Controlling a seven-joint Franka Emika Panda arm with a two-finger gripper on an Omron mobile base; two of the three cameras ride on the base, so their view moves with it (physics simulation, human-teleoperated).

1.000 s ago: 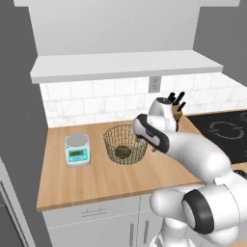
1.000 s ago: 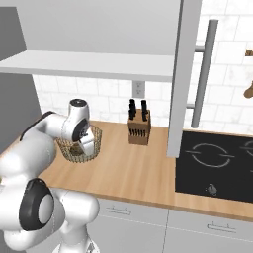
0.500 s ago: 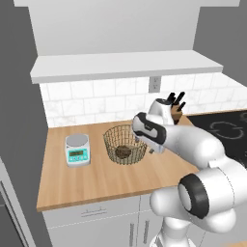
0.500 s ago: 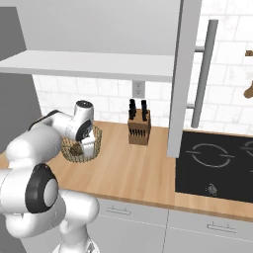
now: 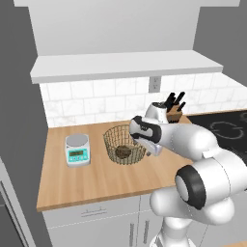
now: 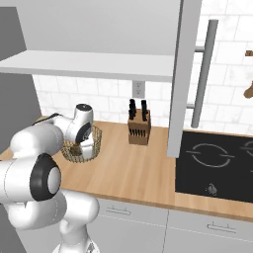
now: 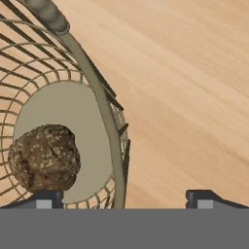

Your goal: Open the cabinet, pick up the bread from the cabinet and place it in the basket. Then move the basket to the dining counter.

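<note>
Brass-coloured wire of the basket [image 7: 104, 104] runs up between my fingertips [image 7: 46, 200], which stand spread wide with one inside the rim and one outside it, closed on nothing. My gripper [image 7: 124, 200] hangs over the basket's rim. Inside, on the basket's flat base, lies the bread [image 7: 44, 158], beside the inner finger.

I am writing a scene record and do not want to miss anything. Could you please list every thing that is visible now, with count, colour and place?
basket: one, brass wire, on the wood counter.
bread: one, dark brown, inside the basket.
kitchen scale: one, white-grey, left of the basket.
knife block: one, wood with black handles, against the backsplash.
cooktop: one, black, set into the counter's right end.
cabinet door: one, light grey, open, long metal handle.
outlet: one, on the white tiles.
gripper: one, open, straddling the basket rim.
</note>
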